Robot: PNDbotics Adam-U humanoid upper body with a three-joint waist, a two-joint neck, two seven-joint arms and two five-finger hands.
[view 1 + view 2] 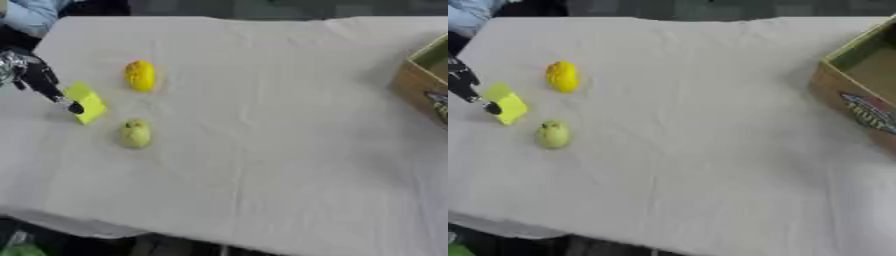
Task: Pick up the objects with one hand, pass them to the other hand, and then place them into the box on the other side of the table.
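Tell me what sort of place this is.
Probably a robot test or data-collection setup: a cloth-covered table holding a few objects, a yellow fruit, a green fruit, a yellow block, and a cardboard box at the side.

Hand in view: my left hand (39, 80) only, just beside the yellow block (85, 102), on its left.
Finger colour: black, slim and tapering toward the block.
Fingertip: rounded dark pad at the end nearest the block.
Joint at the base: silver-grey, shiny, on the side away from the block.
Surface detail: cables, screws and markings cannot be made out.
Right eye view: same black fingers, silver part cut off at the edge.
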